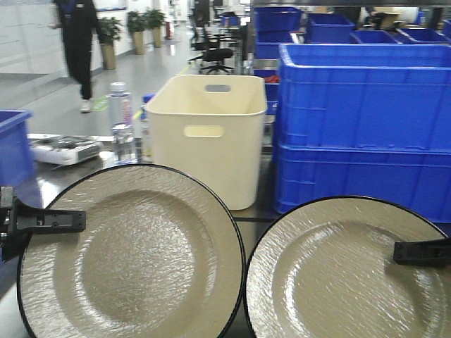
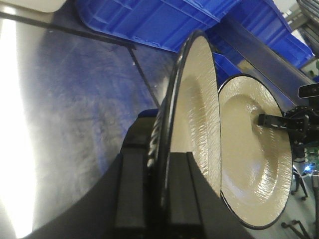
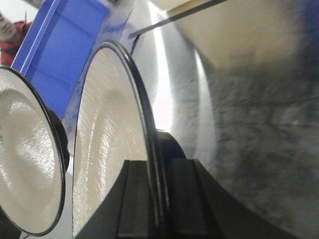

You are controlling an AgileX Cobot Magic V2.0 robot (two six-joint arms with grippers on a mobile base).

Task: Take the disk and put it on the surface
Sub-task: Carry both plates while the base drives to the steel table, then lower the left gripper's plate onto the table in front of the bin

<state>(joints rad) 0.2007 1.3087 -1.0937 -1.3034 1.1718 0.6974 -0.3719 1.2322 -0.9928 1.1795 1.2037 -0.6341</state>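
Grab done: left end effector (image 1: pixel 74 221) pinches left disk (image 1: pixel 134 260), right end effector (image 1: pixel 405 252) pinches right disk (image 1: pixel 338 274), both held up before cream bin (image 1: pixel 204 141); setting down on bench (image 2: pixel 75 109) not yet done.

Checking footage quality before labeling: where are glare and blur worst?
Front view: person blurred, background soft. Left wrist view: white glare washes the tabletop at left. Right wrist view: glare streak on tabletop, right side smeared.
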